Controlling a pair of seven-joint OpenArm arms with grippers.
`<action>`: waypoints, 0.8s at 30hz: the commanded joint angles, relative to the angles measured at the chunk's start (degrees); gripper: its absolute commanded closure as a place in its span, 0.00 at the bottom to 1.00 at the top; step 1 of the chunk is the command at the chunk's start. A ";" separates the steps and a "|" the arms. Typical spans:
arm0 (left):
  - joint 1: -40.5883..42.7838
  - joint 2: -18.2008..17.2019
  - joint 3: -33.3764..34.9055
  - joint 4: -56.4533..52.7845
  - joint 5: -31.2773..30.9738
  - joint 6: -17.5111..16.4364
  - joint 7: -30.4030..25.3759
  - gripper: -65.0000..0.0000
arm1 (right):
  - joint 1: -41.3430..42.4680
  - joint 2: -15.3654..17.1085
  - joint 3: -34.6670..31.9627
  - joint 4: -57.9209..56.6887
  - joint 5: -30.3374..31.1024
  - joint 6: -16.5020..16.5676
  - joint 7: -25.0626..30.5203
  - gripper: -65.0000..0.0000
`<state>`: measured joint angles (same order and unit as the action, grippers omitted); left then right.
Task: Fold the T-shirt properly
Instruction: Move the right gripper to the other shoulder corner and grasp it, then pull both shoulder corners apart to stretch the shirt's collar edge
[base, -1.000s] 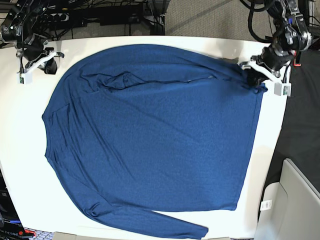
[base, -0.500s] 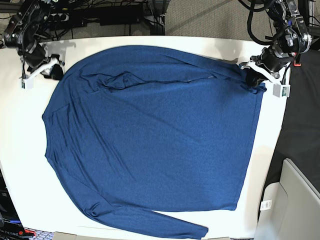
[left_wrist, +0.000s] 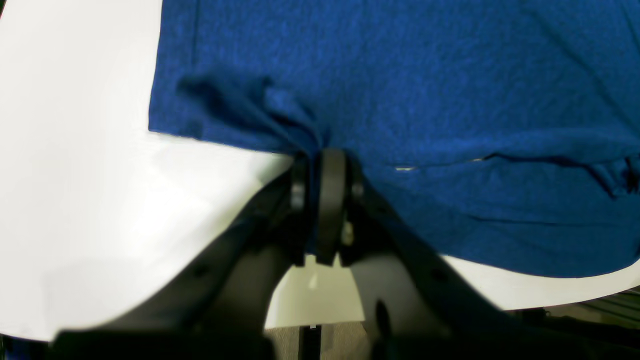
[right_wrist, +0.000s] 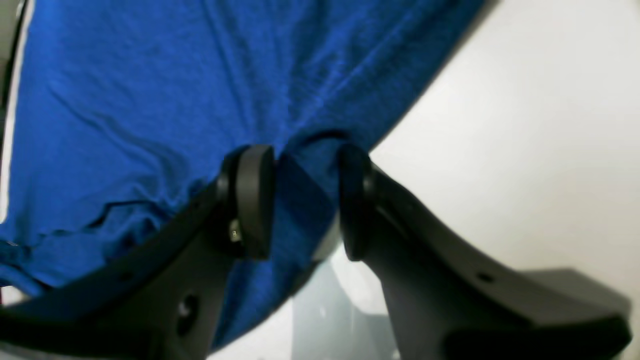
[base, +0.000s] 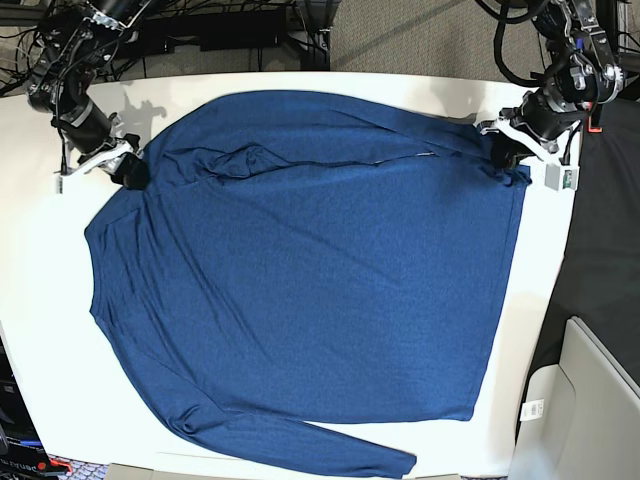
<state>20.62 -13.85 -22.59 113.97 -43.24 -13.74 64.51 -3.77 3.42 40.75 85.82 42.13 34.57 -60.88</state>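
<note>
The dark navy T-shirt (base: 310, 270) lies spread flat on the white table (base: 30, 300), one long sleeve folded across its upper part. My left gripper (base: 508, 160) is at the shirt's far right corner. In the left wrist view that gripper (left_wrist: 320, 165) is shut on a puckered pinch of the fabric (left_wrist: 400, 75) at the hem. My right gripper (base: 128, 172) sits at the shirt's upper left edge. In the right wrist view it (right_wrist: 306, 200) is open, and a fold of the shirt's edge (right_wrist: 150, 100) lies loose between its fingers (right_wrist: 255, 200).
Cables and a power strip (base: 210, 30) run behind the table's far edge. A grey bin (base: 590, 400) stands off the table at the lower right, beside a dark floor strip. The left gripper is close to the table's right edge.
My right arm has swung from the table's far left corner down to the shirt's upper left edge, and its jaws have opened around the fabric. The left arm holds still.
</note>
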 joint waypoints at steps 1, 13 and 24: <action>-0.27 -0.53 -0.40 0.88 -0.67 -0.28 -0.73 1.00 | 0.21 -0.04 -0.18 -0.94 -3.76 -0.85 -3.60 0.66; -0.18 -0.53 -0.31 0.80 -0.67 -0.28 -0.64 1.00 | -0.58 0.05 0.08 -2.26 -3.76 -0.85 -6.06 1.00; 1.40 -0.53 -0.40 1.24 -0.67 -0.28 -0.73 1.00 | -6.38 0.58 0.61 8.64 -1.38 -0.50 -7.38 0.99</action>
<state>21.87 -13.80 -22.59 114.06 -43.31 -13.78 64.40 -10.11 3.44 41.06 94.02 42.30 34.35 -66.50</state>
